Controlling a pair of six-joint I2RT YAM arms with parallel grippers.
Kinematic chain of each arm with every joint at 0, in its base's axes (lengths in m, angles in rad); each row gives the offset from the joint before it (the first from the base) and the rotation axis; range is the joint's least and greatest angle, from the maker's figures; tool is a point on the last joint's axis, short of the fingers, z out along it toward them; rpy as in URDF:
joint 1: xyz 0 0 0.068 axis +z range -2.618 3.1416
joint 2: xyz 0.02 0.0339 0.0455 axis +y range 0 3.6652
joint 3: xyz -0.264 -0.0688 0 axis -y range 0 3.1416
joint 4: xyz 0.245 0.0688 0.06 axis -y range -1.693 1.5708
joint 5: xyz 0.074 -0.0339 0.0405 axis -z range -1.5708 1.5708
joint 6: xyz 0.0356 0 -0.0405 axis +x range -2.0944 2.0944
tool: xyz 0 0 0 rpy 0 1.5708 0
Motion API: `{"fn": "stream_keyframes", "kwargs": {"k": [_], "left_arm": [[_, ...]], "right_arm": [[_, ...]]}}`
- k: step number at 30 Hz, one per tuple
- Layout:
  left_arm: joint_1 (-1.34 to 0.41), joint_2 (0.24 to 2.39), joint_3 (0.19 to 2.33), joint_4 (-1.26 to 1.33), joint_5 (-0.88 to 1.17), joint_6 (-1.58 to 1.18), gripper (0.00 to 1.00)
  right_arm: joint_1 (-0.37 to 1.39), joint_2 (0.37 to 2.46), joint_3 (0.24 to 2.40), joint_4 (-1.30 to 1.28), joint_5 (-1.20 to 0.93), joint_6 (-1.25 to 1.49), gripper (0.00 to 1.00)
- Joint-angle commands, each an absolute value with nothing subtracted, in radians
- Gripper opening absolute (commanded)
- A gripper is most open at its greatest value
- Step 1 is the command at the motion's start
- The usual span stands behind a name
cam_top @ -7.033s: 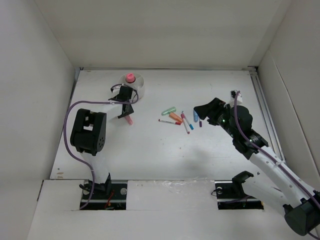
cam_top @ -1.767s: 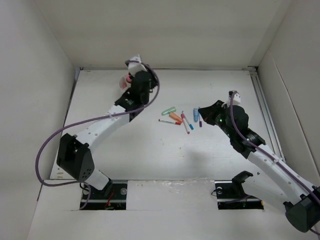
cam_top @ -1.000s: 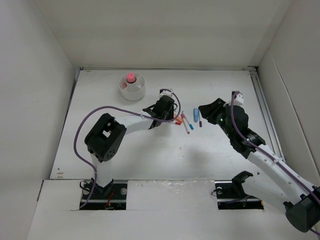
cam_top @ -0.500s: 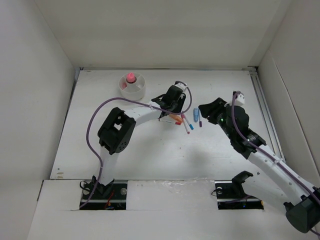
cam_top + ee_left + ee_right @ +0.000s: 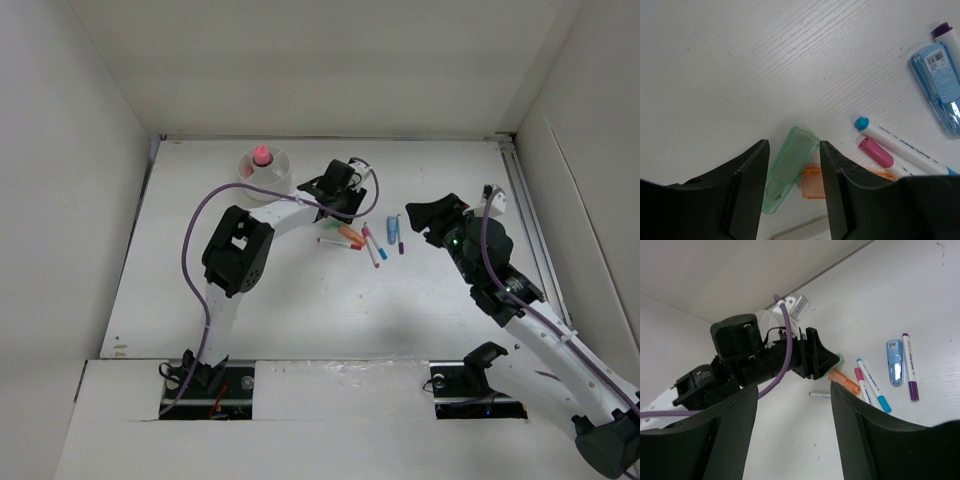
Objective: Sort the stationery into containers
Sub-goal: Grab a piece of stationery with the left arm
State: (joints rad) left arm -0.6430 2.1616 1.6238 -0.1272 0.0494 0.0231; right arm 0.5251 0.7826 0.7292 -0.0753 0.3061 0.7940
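Observation:
My left gripper [image 5: 336, 210] is open and low over the pile of stationery. Its jaws straddle a translucent green marker [image 5: 790, 167] lying flat on the table, without closing on it. An orange marker [image 5: 812, 182] lies just beside it. Pink-capped [image 5: 875, 152] and blue-capped [image 5: 900, 147] pens, a light blue flat piece [image 5: 942, 85] and a purple pen [image 5: 942, 31] lie to the right. My right gripper [image 5: 425, 215] is open and empty, hovering right of the pile. The white cup [image 5: 272, 183] holds the pink-capped bottle [image 5: 261, 155].
A thin red-tipped pen [image 5: 820, 395] lies near the orange marker [image 5: 845, 381]. The left arm [image 5: 755, 362] fills the middle of the right wrist view. White walls enclose the table; a rail [image 5: 525, 200] runs along its right edge.
My left arm swung from the cup to the pile and set its open jaws around the green marker. My right gripper drew back slightly to the right.

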Motion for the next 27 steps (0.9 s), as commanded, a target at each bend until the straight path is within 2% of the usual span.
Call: {"fn": "stream_keyframes", "kwargs": {"k": [1, 12, 17, 22, 27], "left_arm": [[-0.653, 2.175, 1.681, -0.159, 0.091, 0.077, 0.42], [-0.653, 2.246, 1.733, -0.209, 0.038, 0.087, 0.42], [-0.653, 2.246, 1.723, -0.183, 0.003, 0.087, 0.27], [-0.653, 2.223, 1.689, -0.132, -0.046, 0.078, 0.08], [-0.653, 2.154, 1.703, -0.107, -0.139, 0.054, 0.01]], "right_arm": [[0.535, 0.802, 0.735, -0.041, 0.279, 0.802, 0.66], [0.535, 0.821, 0.744, -0.041, 0.267, 0.793, 0.67], [0.535, 0.821, 0.744, -0.041, 0.267, 0.793, 0.67], [0.535, 0.839, 0.744, -0.041, 0.267, 0.793, 0.67], [0.535, 0.850, 0.753, -0.041, 0.249, 0.793, 0.67]]}}
